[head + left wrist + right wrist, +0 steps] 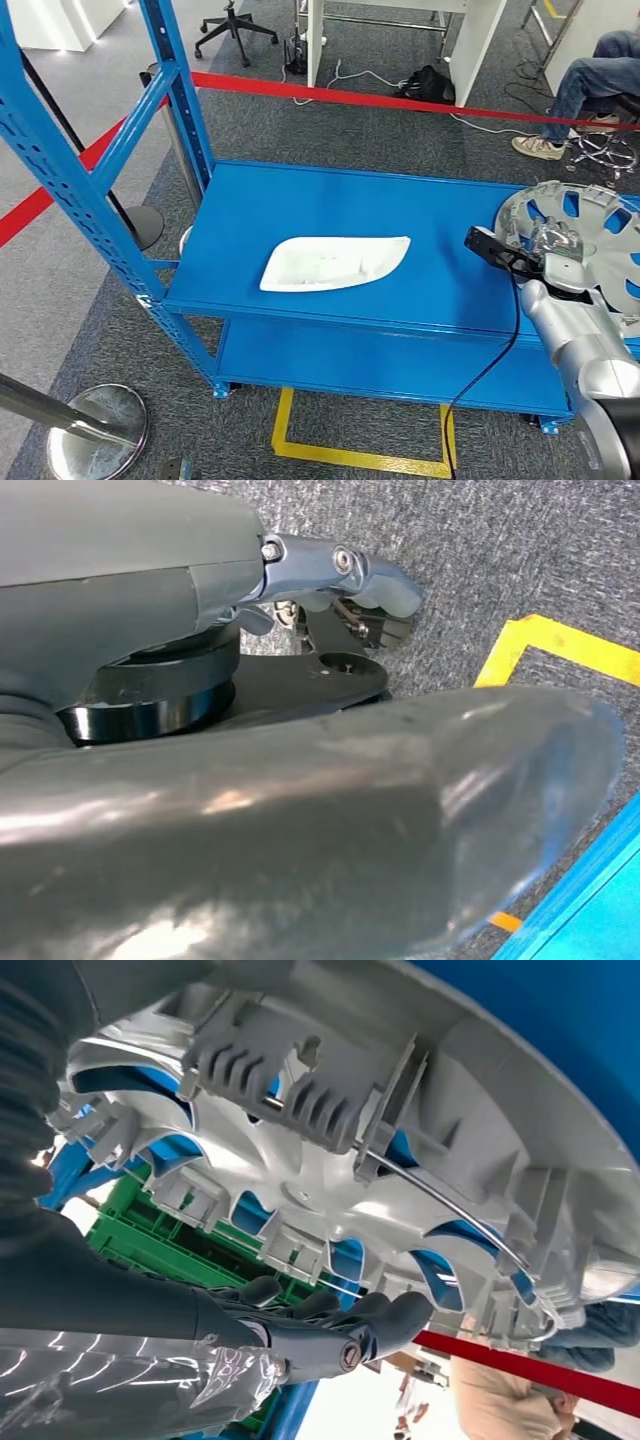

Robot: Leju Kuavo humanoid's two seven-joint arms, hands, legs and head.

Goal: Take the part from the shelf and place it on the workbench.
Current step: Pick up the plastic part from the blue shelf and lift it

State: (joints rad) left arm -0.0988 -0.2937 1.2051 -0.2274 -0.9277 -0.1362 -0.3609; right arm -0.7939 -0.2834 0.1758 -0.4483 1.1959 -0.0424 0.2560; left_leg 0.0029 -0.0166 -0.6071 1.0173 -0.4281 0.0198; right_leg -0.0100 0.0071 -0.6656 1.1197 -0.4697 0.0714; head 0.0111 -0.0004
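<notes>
the blue shelf unit (249,225) takes up most of the head view, its upright frame rising at ten o'clock and its top deck running out toward three o'clock. on that deck, near the middle, lies a white tray-shaped part (332,263), flat and alone. at three o'clock sits a silver wheel cover (596,235), the part the robot seems to be after, resting on the deck with its ribbed back showing in the right wrist view. the right hand (555,245) is at the cover's near rim; in the wrist view its dark fingers (362,1325) lie stretched along the edge of the cover (340,1160), touching or just beside it, with no closed grip showing. the left hand (340,575) hangs low over the carpet; whether its fingers are spread or curled i cannot tell.

the step looks like the reach and grasp at the shelf. next the fingers need to close around the rim before any lift.

grey carpet floor (113,330), yellow floor tape (355,450) at six o'clock, a red barrier belt (362,97) at twelve, a seated person (596,85) at two.
</notes>
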